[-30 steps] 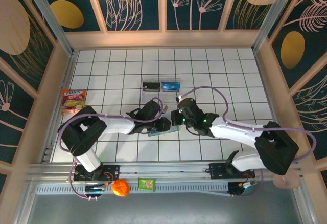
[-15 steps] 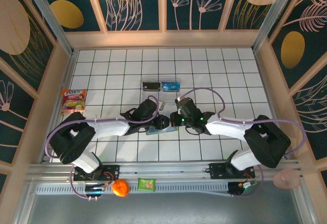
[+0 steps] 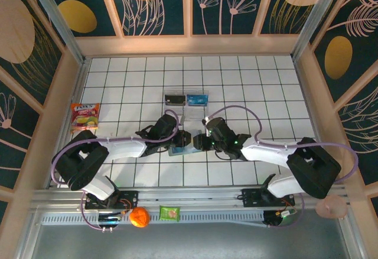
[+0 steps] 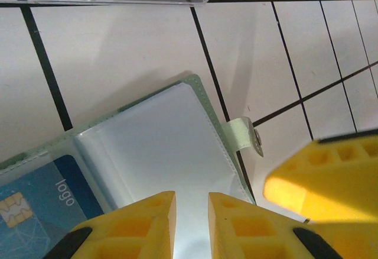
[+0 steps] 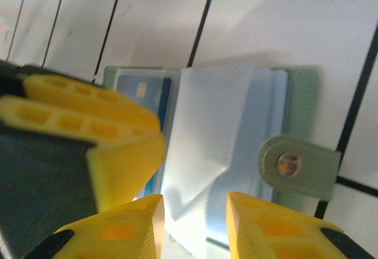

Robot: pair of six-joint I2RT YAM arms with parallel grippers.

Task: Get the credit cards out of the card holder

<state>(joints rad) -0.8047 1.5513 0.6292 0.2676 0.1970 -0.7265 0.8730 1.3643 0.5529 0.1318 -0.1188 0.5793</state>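
The card holder [image 3: 177, 150] lies open on the white tiles between both grippers. Its edge is grey-green [image 5: 301, 93] and its clear sleeves are bluish [image 4: 159, 135]. A bright blue credit card [image 4: 41, 194] with a chip sits in a left-hand pocket [image 5: 142, 87]. My left gripper [image 4: 191, 198] hovers low over a sleeve, its fingers a narrow gap apart with nothing between them. My right gripper [image 5: 195, 203] is open on either side of a lifted clear sleeve page, next to the snap tab [image 5: 295, 165]. The two grippers [image 3: 185, 139] [image 3: 199, 142] nearly touch.
A clear plastic tray [image 3: 186, 99] stands just behind the holder, with a black card [image 3: 175, 99] and a blue card [image 3: 197, 99] in it. A snack packet [image 3: 84, 116] lies far left. An orange ball [image 3: 140, 217] and a green packet [image 3: 169, 213] rest on the front rail.
The right gripper has come down onto the holder. The left gripper has shifted slightly back and left. The holder has stayed in place.
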